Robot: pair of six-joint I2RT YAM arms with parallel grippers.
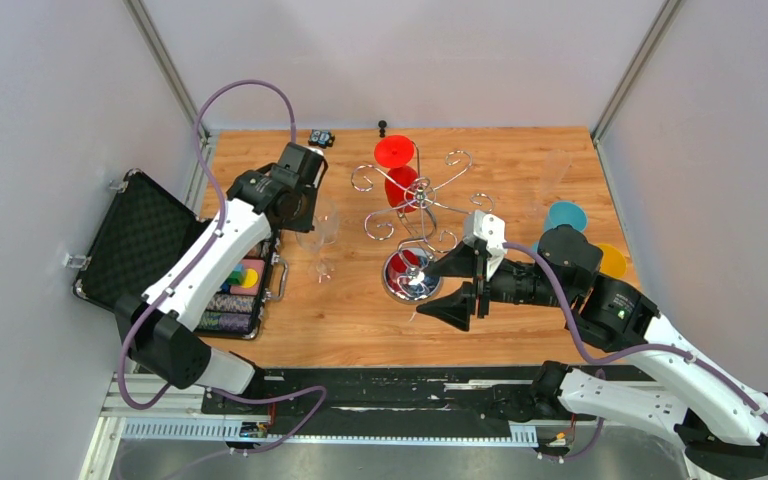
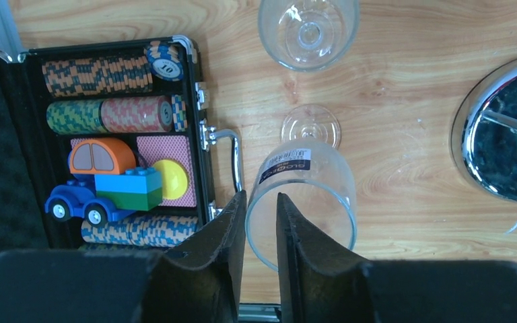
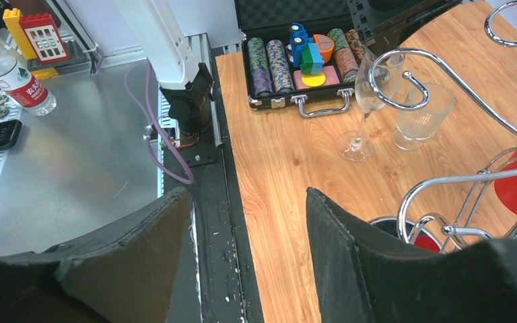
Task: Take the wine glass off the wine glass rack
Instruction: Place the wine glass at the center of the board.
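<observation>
**A:** What sits nearest the arm bases?

**B:** The right gripper (image 1: 455,288), high over the table and to one side of the mirrored base of the wine glass rack (image 1: 408,282). Its jaws are spread wide with nothing between them. In its wrist view, one of its own fingers hides most of that base. The rack's curled hooks run off the right edge.

**A:** And the left side?

**B:** The left gripper (image 2: 261,198) is opening at the rim of a clear wine glass (image 2: 309,182), which is off the rack and to its left. One finger is inside the bowl and one outside. I cannot tell whether the foot touches the table (image 1: 360,325). A second clear glass (image 2: 307,30) stands just beside it.

**A:** How much room is around it?

**B:** It is tight on the left, where the handle of the open poker chip case (image 1: 140,235) is near the bowl. Bare wood lies between the glass and the rack base.

**A:** What is farther back?

**B:** A red wine glass (image 1: 398,170) hangs upside down from a far hook. At the right, a teal disc (image 1: 566,215) and an orange disc (image 1: 613,262) sit partly behind the right arm, and I can't make out what they belong to.
</observation>
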